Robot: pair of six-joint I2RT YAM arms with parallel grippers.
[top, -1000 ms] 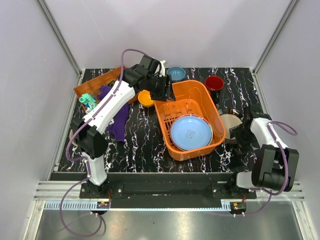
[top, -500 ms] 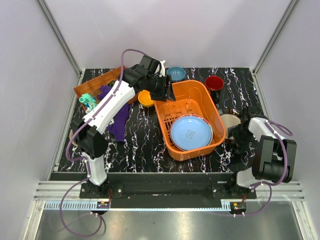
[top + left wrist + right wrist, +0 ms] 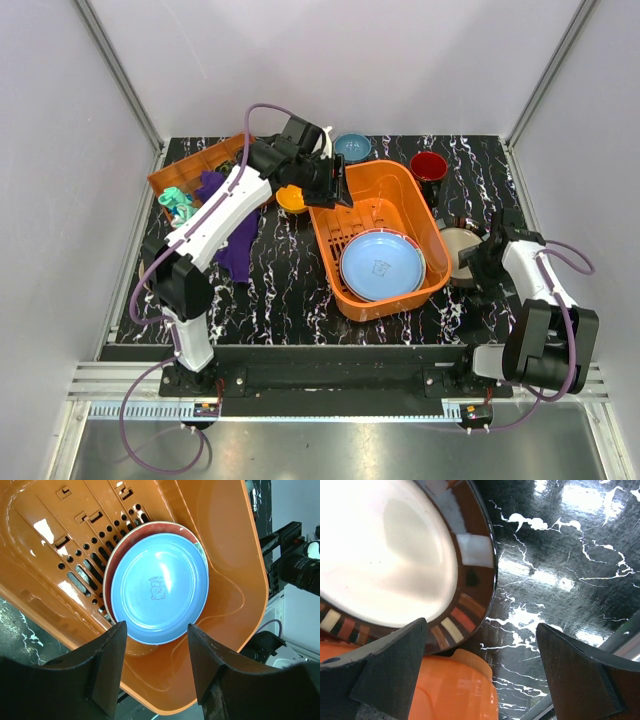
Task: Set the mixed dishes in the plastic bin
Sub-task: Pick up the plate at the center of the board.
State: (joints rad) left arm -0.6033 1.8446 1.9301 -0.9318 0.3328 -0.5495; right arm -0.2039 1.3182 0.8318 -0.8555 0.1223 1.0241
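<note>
Three plates [image 3: 381,265] [image 3: 116,552] [image 3: 461,251], two bowls [image 3: 352,147] [image 3: 291,198], one mug [image 3: 428,165]

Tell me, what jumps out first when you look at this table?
The bright orange plastic bin in the middle of the black marbled table catches the eye, with a light blue plate lying inside on a red-rimmed plate. The left gripper hangs open over its far corner; the right gripper, jaws wide, sits at a dark striped-rim plate beside the bin.

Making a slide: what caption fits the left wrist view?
Left gripper open above the orange plastic bin, where a light blue plate sits on a red-rimmed plate.
</note>
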